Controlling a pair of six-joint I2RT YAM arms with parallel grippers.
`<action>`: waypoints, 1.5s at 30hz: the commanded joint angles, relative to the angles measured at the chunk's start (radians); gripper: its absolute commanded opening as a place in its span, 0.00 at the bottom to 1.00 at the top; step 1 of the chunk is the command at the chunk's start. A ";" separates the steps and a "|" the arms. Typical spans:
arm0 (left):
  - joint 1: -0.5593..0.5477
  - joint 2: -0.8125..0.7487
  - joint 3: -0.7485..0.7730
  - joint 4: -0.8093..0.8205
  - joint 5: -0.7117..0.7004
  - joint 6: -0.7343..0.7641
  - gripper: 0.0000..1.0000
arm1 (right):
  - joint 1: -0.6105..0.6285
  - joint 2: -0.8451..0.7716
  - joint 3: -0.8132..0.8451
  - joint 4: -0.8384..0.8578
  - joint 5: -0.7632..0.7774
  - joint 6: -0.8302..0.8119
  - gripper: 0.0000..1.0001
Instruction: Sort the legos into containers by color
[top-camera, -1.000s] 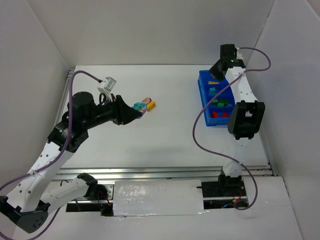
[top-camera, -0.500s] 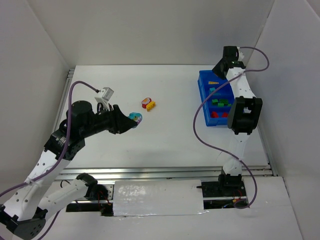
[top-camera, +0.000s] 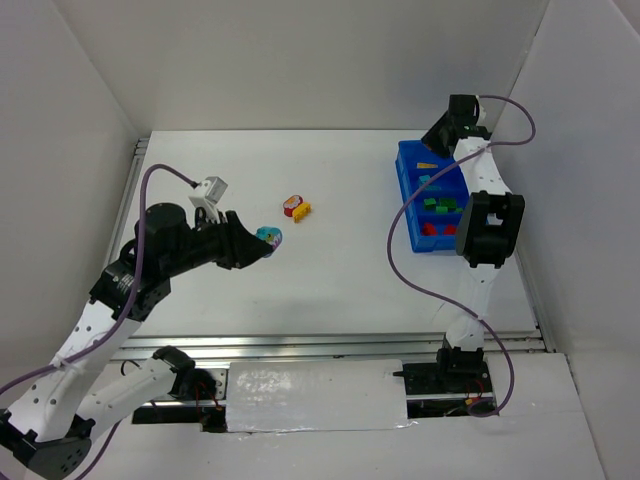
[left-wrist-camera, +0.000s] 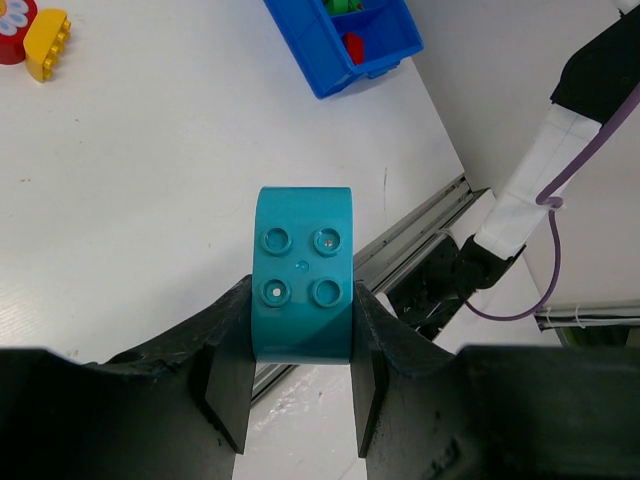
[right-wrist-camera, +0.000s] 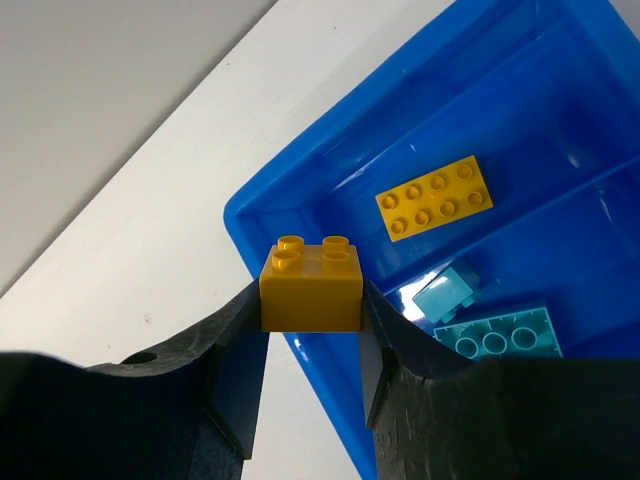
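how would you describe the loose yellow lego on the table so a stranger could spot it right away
Start at the white table and look at the open stretch between the two arms, left of the blue bin. Two small pieces lie there side by side. The yellow lego is the right-hand one in the top view, a studded block, unlike the rounded red piece with a white flower mark.

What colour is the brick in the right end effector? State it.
Orange-yellow; the brick shows best in the right wrist view, clamped in the right end effector.
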 joint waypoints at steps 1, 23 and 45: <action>0.005 -0.002 -0.010 0.046 -0.013 0.011 0.00 | -0.005 0.001 -0.004 0.058 -0.016 -0.007 0.00; 0.007 0.003 -0.027 0.070 -0.023 -0.007 0.00 | -0.027 -0.019 -0.044 0.078 -0.076 -0.007 0.05; 0.007 -0.015 -0.012 0.057 -0.005 -0.017 0.00 | -0.028 -0.033 0.068 -0.028 -0.116 -0.004 1.00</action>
